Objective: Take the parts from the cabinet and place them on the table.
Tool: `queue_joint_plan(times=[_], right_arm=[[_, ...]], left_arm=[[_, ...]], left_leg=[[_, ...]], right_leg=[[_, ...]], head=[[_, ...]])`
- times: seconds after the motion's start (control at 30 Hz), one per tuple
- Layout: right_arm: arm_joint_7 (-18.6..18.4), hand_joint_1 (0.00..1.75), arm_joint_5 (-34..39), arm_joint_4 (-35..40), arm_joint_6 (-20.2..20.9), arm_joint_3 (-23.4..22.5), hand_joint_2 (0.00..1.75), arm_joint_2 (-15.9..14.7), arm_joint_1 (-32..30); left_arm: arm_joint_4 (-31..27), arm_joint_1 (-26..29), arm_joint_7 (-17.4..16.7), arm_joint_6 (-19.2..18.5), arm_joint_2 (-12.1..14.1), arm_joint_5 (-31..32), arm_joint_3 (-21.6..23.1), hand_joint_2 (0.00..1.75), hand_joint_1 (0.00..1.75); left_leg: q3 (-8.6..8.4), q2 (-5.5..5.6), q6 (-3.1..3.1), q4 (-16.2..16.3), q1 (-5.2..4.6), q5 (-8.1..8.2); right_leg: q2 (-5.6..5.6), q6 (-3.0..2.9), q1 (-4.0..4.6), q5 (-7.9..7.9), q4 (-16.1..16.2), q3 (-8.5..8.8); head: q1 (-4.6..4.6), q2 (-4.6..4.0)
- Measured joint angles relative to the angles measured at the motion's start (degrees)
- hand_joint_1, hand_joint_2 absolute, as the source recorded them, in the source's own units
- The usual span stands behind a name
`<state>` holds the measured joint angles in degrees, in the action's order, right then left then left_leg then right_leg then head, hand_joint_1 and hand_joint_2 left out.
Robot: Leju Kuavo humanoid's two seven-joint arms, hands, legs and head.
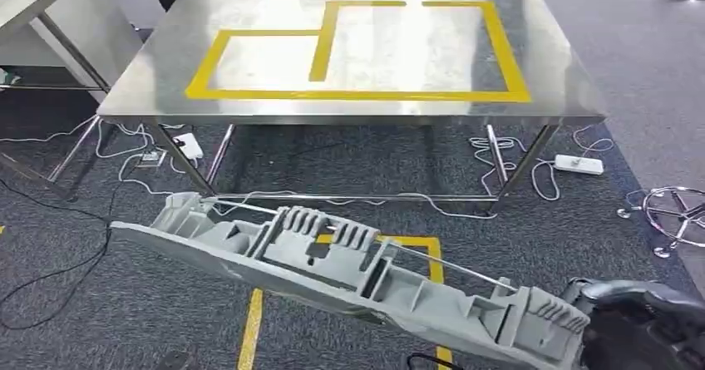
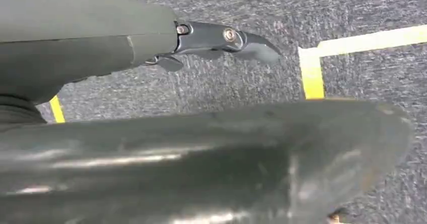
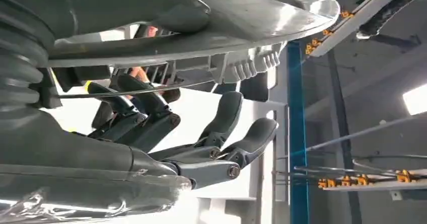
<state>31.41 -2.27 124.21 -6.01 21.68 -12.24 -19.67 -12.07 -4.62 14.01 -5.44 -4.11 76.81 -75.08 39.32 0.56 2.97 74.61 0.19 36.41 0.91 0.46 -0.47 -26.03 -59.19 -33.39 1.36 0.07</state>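
While the steel tabletop (image 1: 150,79) with its yellow tape outline (image 1: 349,94) stands ahead, the long grey ribbed plastic part (image 1: 332,266) hangs slanted above the carpet, well apart from it. The right hand (image 3: 166,128) grasps this part at its lower right end. The left hand (image 2: 221,40) holds nothing, its fingers loose above the carpet.

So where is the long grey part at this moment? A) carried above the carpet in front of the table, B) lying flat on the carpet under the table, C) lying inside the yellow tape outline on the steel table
A: the long grey part is carried by the right hand above the carpet, short of the steel table, whose yellow tape outline holds nothing.
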Motion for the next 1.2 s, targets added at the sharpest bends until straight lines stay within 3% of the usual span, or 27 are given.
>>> queue_joint_plan(times=[0.03,0.07,0.13,0.17,0.2,0.23,0.27,0.33,0.37,0.43,0.47,0.5,0.53,0.6,0.63,0.67,0.7,0.77,0.8,0.87,0.97,1.0,1.03,1.07,1.13,1.17,1.2], right_arm=[[0.1,1.75,0.2,0.0,0.2,-0.1,1.75,0.0,0.0],[0.2,1.75,0.5,0.0,0.5,-0.2,1.75,0.0,0.0],[0.6,1.75,0.9,0.0,0.9,-0.5,1.75,0.0,0.0],[0.7,1.75,1.1,0.0,1.1,-0.6,1.75,0.1,0.1],[0.9,1.75,1.4,0.0,1.2,-0.7,1.75,0.1,0.0],[0.9,1.75,1.6,0.0,1.3,-0.9,1.75,0.2,0.0],[1.0,1.75,1.6,0.0,1.4,-1.1,1.75,0.2,0.0],[1.0,1.75,1.6,0.0,1.5,-1.4,1.75,0.2,0.0],[1.0,1.75,1.6,0.0,1.5,-1.6,1.75,0.2,0.1],[1.0,1.75,1.6,0.0,1.5,-1.7,1.75,0.3,0.0],[1.0,1.75,1.6,0.0,1.5,-1.8,1.75,0.3,0.0],[1.0,1.75,1.7,0.0,1.5,-1.9,1.75,0.3,0.0],[1.1,1.75,1.9,0.0,1.6,-2.0,1.75,0.4,-0.1],[1.2,1.75,2.5,0.0,2.0,-2.2,1.75,0.5,-0.1],[1.2,1.75,2.9,0.0,2.4,-2.5,1.75,0.6,-0.1],[1.3,1.75,3.3,0.0,2.6,-2.6,1.75,0.7,0.0],[1.4,1.75,3.6,0.0,2.9,-2.7,1.75,0.8,0.1],[1.4,1.75,3.8,0.0,3.0,-3.0,1.75,1.1,0.0],[1.4,1.75,3.8,0.0,3.2,-3.0,1.75,1.2,0.0],[1.5,1.75,3.8,0.0,3.5,-3.2,1.75,1.6,0.1],[1.5,1.75,3.8,0.0,3.6,-3.4,1.75,2.3,0.2],[1.5,1.75,3.7,0.0,3.6,-3.4,1.75,2.4,0.1],[1.5,1.75,3.7,0.0,3.6,-3.5,1.75,2.4,0.1],[1.5,1.75,3.7,0.0,3.6,-3.5,1.75,2.5,0.1],[1.5,1.75,3.7,0.0,3.7,-3.6,1.75,2.6,0.1],[1.5,1.75,3.7,0.0,3.8,-3.7,1.75,2.6,0.1],[1.5,1.75,3.6,0.0,3.8,-3.9,1.75,2.6,0.0]], left_arm=[[0.0,0.0,0.0,0.0,0.0,0.0,0.0,0.0,0.0],[0.0,0.1,0.0,0.0,0.0,0.0,0.0,0.0,0.0],[0.0,0.2,0.0,0.0,0.0,0.0,0.0,0.0,0.0],[0.0,0.3,0.0,0.0,0.0,0.0,0.0,0.0,0.0],[0.0,0.2,0.0,0.0,0.0,0.0,0.0,0.0,0.0],[0.0,0.3,0.0,0.0,0.0,0.0,0.0,0.0,0.0],[0.0,0.3,0.0,0.0,0.0,0.0,0.0,0.0,0.0],[0.0,0.2,0.1,0.0,-0.1,0.0,0.0,0.0,0.0],[0.0,0.2,0.1,0.0,0.0,0.0,0.0,0.0,0.0],[0.0,0.2,0.1,0.0,0.0,0.0,0.0,0.0,0.0],[0.0,0.3,0.1,0.0,0.0,0.0,0.0,0.0,0.0],[0.0,0.3,0.1,0.0,0.0,0.0,0.0,0.0,0.0],[0.0,0.3,0.1,0.0,0.0,0.0,0.0,0.0,0.0],[0.0,0.3,0.1,0.0,0.0,0.0,0.0,0.0,0.0],[0.0,0.3,0.1,-0.1,-0.1,0.0,0.0,0.0,0.0],[0.0,0.3,0.1,-0.2,-0.1,0.0,0.0,0.0,0.0],[0.0,0.3,0.1,-0.2,0.0,-0.1,0.0,0.0,0.0],[0.0,0.5,0.1,-0.2,0.0,-0.2,0.0,0.0,0.0],[0.0,0.4,0.1,-0.2,0.0,-0.2,0.0,0.0,0.0],[0.0,0.1,0.1,-0.2,0.1,-0.2,0.0,0.0,0.0],[0.0,0.2,0.1,-0.4,0.0,-0.2,0.0,0.0,0.0],[0.0,0.4,0.1,-0.4,0.0,-0.2,0.0,0.0,0.0],[0.0,0.5,0.1,-0.4,0.0,-0.2,0.0,0.0,0.0],[0.0,0.6,0.1,-0.4,0.0,-0.2,0.0,0.0,0.0],[0.0,0.6,0.1,-0.5,0.0,-0.3,0.0,0.0,0.0],[0.0,0.7,0.1,-0.5,-0.1,-0.3,0.0,0.0,0.0],[0.0,0.6,0.1,-0.5,-0.1,-0.3,0.0,0.0,0.0]], left_leg=[[0.11,0.0,-0.11,-1.6,0.0,-1.95],[-0.7,0.0,-0.22,-4.8,0.0,-5.01],[-3.31,0.31,-0.45,-13.4,0.04,-12.39],[-3.39,0.44,-0.68,-16.2,0.0,-11.76],[-3.6,0.32,-1.18,-16.1,-0.1,-11.01],[-3.86,0.28,-1.66,-16.4,-0.13,-11.39],[-3.97,0.11,-2.08,-16.7,-0.09,-11.36],[-5.1,-0.16,-3.01,-16.7,0.13,-11.52],[-5.49,-0.21,-3.34,-16.7,0.12,-11.22],[-5.99,-0.59,-3.59,-16.6,0.0,-10.55],[-6.28,-0.77,-3.62,-16.6,-0.06,-10.22],[-6.71,-0.9,-3.61,-16.6,-0.09,-9.86],[-7.33,-1.03,-3.58,-16.6,-0.11,-9.39],[-8.93,-1.44,-3.44,-16.6,-0.11,-8.33],[-9.64,-1.69,-3.3,-16.7,-0.11,-7.74],[-10.28,-1.94,-2.95,-16.6,-0.23,-7.34],[-10.08,-2.17,-2.57,-16.7,-0.4,-7.11],[-10.53,-2.75,-1.88,-16.7,-0.44,-7.12],[-10.75,-2.79,-1.72,-16.7,-0.43,-7.13],[-9.28,-1.79,-1.1,-13.4,-0.4,-6.28],[-1.83,-1.35,-0.31,-2.2,-0.09,-1.33],[0.07,-1.34,-0.18,-0.2,-0.06,-0.79],[0.7,-1.34,-0.1,-0.6,-0.06,-2.3],[0.2,-1.33,-0.12,-3.1,-0.03,-5.12],[-2.75,-1.32,-0.09,-11.8,0.03,-11.99],[-3.46,-1.23,0.0,-14.6,0.14,-13.46],[-4.03,-1.25,-0.62,-16.9,-0.01,-10.5]], right_leg=[[0.21,0.09,-0.01,-0.42,0.0,0.63],[0.42,0.2,-0.04,-0.81,0.0,1.26],[0.77,0.55,-0.11,-1.66,0.1,2.4],[1.11,0.91,0.2,-2.15,-0.4,2.71],[1.45,1.33,0.26,-2.59,-0.1,2.5],[1.65,1.68,0.21,-2.69,0.3,2.9],[1.64,2.09,0.3,-2.13,-0.3,3.18],[0.76,2.55,0.26,-3.37,-0.8,3.4],[0.1,2.83,0.31,-4.78,-3.5,2.24],[-0.31,3.14,0.29,-9.19,-13.0,-3.24],[-0.33,3.15,0.3,-10.34,-16.6,-5.61],[-0.34,3.06,0.31,-10.04,-17.8,-6.94],[-0.35,2.86,0.34,-8.25,-16.4,-6.92],[-0.67,2.28,0.49,-2.02,-7.9,-4.04],[-1.8,1.83,0.7,1.37,-2.8,-2.24],[-3.31,1.76,1.13,0.84,-1.3,-2.02],[-3.18,1.3,1.37,-0.2,-0.7,-2.01],[-2.21,0.65,1.39,0.79,-0.3,-2.08],[-1.72,0.46,1.16,0.87,-0.2,-1.23],[-1.38,0.04,0.65,0.64,0.6,0.02],[-0.75,-0.39,0.52,-0.17,0.7,0.57],[-0.41,-0.34,0.48,-0.47,0.7,0.93],[-0.15,-0.24,0.42,-0.86,0.7,1.44],[0.04,-0.11,0.32,-1.31,0.7,2.12],[0.25,0.39,-0.03,-2.33,0.7,3.63],[0.34,0.77,0.08,-2.76,0.7,3.61],[0.55,1.19,0.31,-3.19,0.4,3.78]], head=[[-0.02,0.0],[0.0,-0.02],[-0.07,0.0],[-0.11,-0.02],[-0.31,0.0],[-0.24,-0.02],[-0.25,-0.02],[-0.11,-0.02],[0.11,0.0],[0.22,-0.02],[0.28,-0.02],[0.33,-0.02],[0.28,0.0],[0.37,-0.02],[0.41,-0.02],[0.41,-0.02],[0.57,-0.02],[0.57,0.0],[0.48,-0.02],[0.26,-0.02],[0.13,-0.02],[0.09,-0.02],[0.11,-0.02],[0.11,-0.02],[0.13,-0.02],[0.0,-0.02],[-0.35,-0.02]])
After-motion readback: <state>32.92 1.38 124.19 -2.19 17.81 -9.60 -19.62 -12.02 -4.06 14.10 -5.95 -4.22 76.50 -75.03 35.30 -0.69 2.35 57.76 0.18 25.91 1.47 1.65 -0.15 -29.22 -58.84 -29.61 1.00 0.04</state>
